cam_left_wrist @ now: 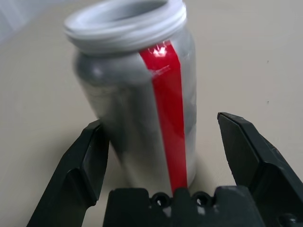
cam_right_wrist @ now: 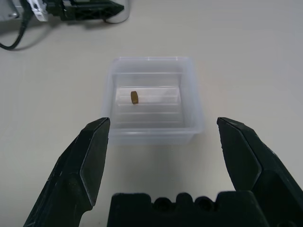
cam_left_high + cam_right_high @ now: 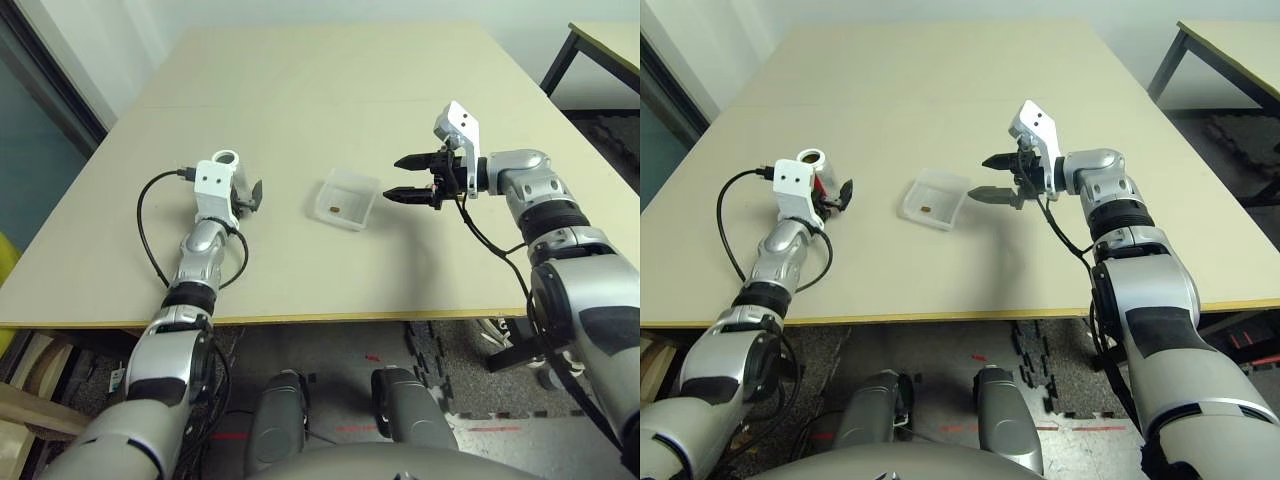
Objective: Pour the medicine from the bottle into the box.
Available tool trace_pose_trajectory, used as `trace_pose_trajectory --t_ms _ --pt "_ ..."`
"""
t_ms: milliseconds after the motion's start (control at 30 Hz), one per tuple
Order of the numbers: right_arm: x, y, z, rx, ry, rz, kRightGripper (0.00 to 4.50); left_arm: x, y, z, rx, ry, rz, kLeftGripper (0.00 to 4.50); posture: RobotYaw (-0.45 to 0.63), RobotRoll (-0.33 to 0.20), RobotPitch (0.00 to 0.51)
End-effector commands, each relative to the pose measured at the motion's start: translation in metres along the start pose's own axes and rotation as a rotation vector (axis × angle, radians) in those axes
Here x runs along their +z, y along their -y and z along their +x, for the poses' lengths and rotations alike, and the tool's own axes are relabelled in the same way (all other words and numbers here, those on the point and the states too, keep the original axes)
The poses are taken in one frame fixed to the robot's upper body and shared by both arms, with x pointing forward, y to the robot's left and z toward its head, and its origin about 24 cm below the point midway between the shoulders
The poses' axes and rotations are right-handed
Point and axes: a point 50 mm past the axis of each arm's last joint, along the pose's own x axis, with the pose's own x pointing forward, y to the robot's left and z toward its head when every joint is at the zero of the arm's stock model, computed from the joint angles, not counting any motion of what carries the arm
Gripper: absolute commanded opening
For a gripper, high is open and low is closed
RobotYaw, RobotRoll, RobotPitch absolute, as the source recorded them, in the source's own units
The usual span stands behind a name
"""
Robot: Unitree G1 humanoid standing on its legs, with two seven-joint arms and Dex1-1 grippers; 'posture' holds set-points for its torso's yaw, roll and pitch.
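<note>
I see my left hand (image 1: 161, 142) spread wide, its fingers on both sides of the bottle (image 1: 137, 90) but not gripping it. The bottle stands upright on the counter (image 3: 300, 110), cap off. My right hand (image 3: 408, 178) is wide too, holding nothing, just beside the box (image 3: 346, 198). One pill (image 2: 134, 97) lies in the box.

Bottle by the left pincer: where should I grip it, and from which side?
Take the bottle around its round middle, below the white rim, coming level from the robot's side. It stands upright with its mouth open, and the open left pincer already has a finger on each side of it, so closing there should hold it.
</note>
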Motion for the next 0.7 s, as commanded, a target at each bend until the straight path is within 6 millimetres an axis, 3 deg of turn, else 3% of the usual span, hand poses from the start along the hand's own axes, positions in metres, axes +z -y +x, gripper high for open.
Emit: trace_pose_trajectory --t_ms 33,400,700 --pt "0.0 0.0 0.001 0.0 -0.01 -0.002 4.5 0.001 0.001 -0.009 -0.002 -0.007 -0.01 4.49 -0.15 0.0 0.073" --pt "-0.002 0.0 0.001 -0.014 0.02 0.02 4.5 0.008 -0.004 -0.062 0.018 -0.008 -0.033 4.49 -0.14 0.0 0.078" --pt "-0.013 0.012 -0.017 -0.249 0.218 0.214 4.5 0.009 -0.056 -0.093 0.167 -0.002 0.031 4.49 -0.11 0.0 0.092"
